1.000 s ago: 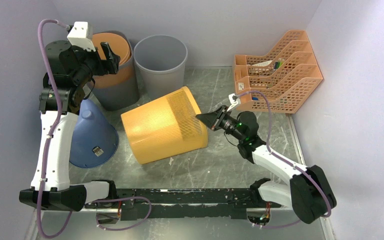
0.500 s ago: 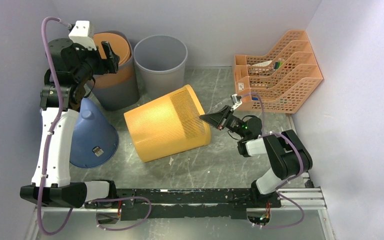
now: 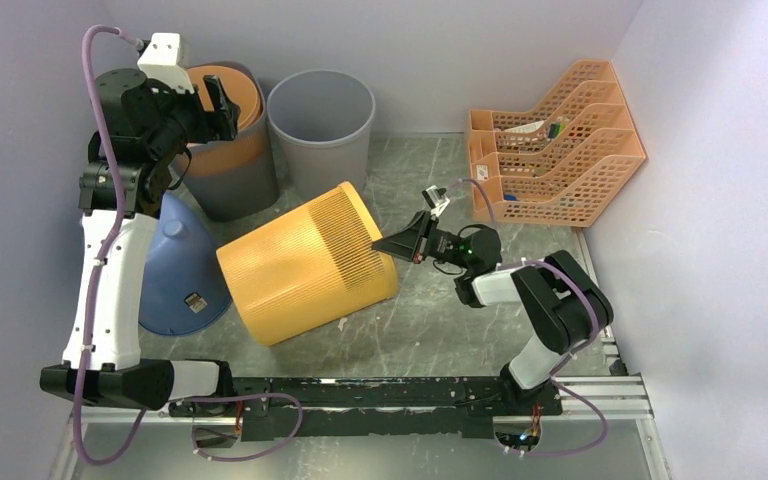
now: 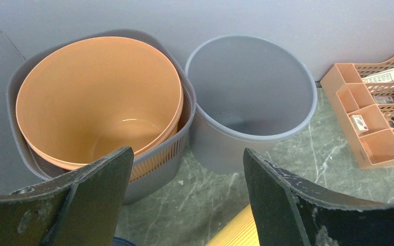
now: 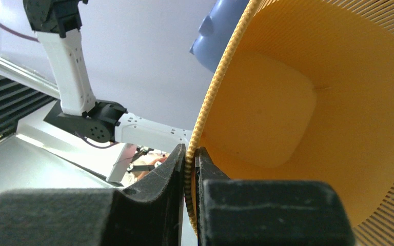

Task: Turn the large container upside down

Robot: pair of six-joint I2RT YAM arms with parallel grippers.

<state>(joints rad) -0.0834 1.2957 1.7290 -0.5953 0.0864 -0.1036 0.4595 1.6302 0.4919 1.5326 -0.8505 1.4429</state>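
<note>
While the basket (image 3: 305,265) lies on its side in the middle of the table (image 3: 440,330), its closed bottom faces the near left corner and its open mouth faces the far right. The right gripper (image 3: 385,243) reaches in from the right edge and is clamped on the basket's rim at the mouth. In the right wrist view its fingers (image 5: 174,169) are pinched together on the ribbed rim, one outside the wall and one inside, and the basket's hollow (image 5: 287,102) opens beyond the right gripper (image 5: 191,151).

Just beside the basket's bottom, at the left edge, a blue bin (image 3: 185,270) stands upside down with its wide mouth on the table. Whether the two touch cannot be told.

Farther back, near the far left corner, an orange bin (image 3: 248,120) sits nested upright inside a ribbed grey bin (image 3: 235,190). A plain grey bin (image 3: 320,115) stands upright just to their right at the far edge.

The left gripper (image 3: 222,105) hangs raised above the nested pair. Its jaws are spread wide and grasp nothing, and the left wrist view looks down between them into both bins.

An orange organiser (image 3: 560,150) occupies the far right corner.
</note>
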